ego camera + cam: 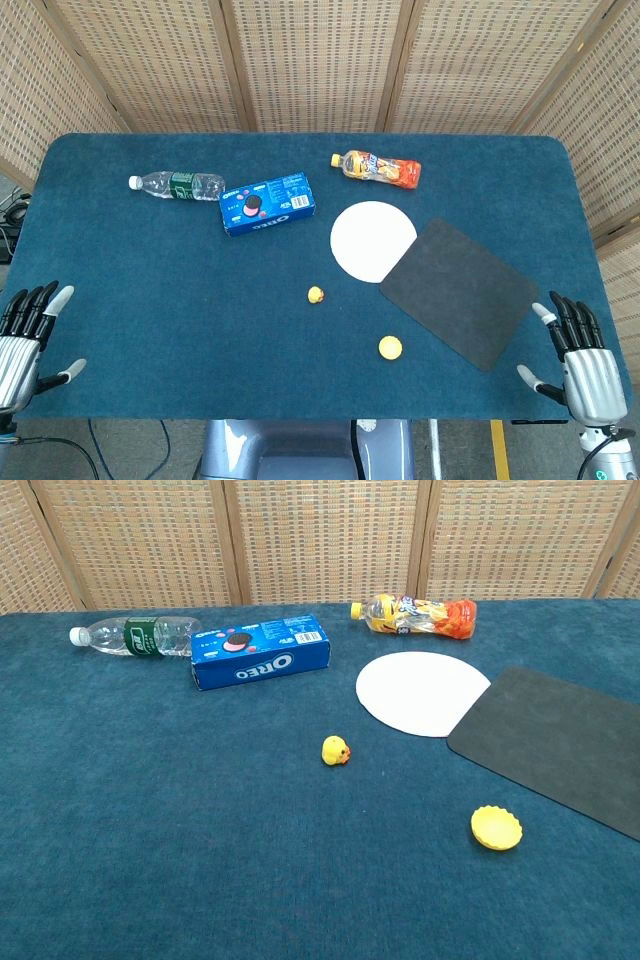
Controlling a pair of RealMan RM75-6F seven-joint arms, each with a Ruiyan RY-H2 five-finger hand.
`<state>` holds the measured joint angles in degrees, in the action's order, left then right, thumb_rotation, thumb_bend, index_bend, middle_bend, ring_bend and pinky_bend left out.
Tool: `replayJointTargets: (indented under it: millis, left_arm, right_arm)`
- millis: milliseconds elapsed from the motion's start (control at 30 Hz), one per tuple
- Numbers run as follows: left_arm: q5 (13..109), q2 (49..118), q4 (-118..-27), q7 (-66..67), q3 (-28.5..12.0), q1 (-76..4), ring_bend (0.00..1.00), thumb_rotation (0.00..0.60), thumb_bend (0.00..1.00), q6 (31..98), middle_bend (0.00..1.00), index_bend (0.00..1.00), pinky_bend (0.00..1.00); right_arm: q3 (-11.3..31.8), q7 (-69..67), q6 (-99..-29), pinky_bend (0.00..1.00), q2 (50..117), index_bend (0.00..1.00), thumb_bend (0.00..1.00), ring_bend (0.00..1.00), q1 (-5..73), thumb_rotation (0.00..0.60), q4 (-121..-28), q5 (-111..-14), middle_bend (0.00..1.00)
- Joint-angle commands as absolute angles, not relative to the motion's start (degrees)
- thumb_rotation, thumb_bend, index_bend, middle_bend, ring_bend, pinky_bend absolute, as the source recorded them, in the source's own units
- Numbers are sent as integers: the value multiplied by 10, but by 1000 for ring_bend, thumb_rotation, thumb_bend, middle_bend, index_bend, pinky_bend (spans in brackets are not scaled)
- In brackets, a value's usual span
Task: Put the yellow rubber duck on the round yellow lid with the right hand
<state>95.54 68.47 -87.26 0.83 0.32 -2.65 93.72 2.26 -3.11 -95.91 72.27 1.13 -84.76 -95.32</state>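
Head view. The right hand (585, 362) rests at the near right corner of the desk (150, 290), fingers spread and holding nothing; the left hand (25, 335) mirrors it at the near left corner, likewise spread and empty. Both appear parked at the edges, presumably to leave the working area free before the reach begins. One yellow rubber duck (316, 294) sits well to the left of the right hand and slightly farther out on the cloth. One round yellow lid (390, 347) lies between duck and right hand, nearer the duck, untouched. Beyond the lid are one black mat (458, 290) and one white disc (370, 240), the mat's corner overlapping the disc's edge. Farther still lie one blue cookie box (267, 203), one water bottle (176, 185) and one orange drink bottle (377, 168), both bottles on their sides.

Chest view. Neither hand appears. The duck (336, 750) stands upright, apart from everything; the lid (496, 827) lies flat, well apart from the duck and just short of the mat (560, 745). The disc (420, 692), box (260, 652), water bottle (135, 636) and drink bottle (415, 614) line the far side. By judgement the task has not begun: the duck is yet to be grasped.
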Motion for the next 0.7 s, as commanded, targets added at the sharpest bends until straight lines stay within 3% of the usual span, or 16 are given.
replayJointTargets:
  millis: [33, 700]
  left_arm:
    - [954, 685, -871, 9, 3, -26, 0, 600, 50, 937, 0, 0, 0]
    - [954, 682, -875, 20, 5, -28, 0, 600, 49, 928, 0, 0, 0]
  right_arm:
    - [24, -28, -955, 0, 723, 107, 49, 0, 11, 600, -851, -948, 0]
    - [22, -31, -945, 0, 720, 136, 57, 0, 13, 600, -860, -944, 0]
